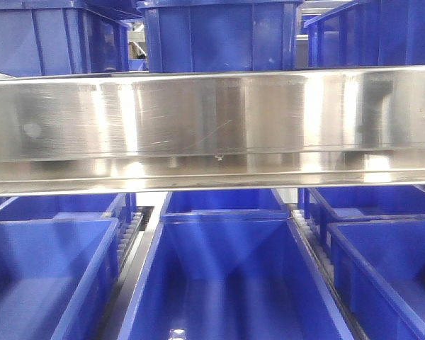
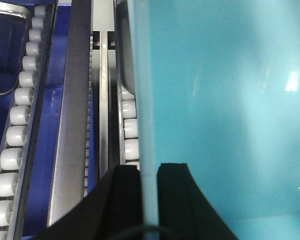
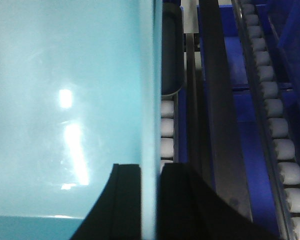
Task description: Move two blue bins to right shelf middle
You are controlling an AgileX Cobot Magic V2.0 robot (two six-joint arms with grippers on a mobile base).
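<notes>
The left gripper was clamped on the side wall of a pale blue bin, one black finger on each face, and the right gripper pinched a like wall the same way. The held walls stood just beside rows of white rollers, with royal blue bins under a steel shelf rail ahead.

Left claw: two matte black fingers, flat tips, flaring wide toward base; thin dark cable arcs across base. Right claw: same black flared fingers.
</notes>
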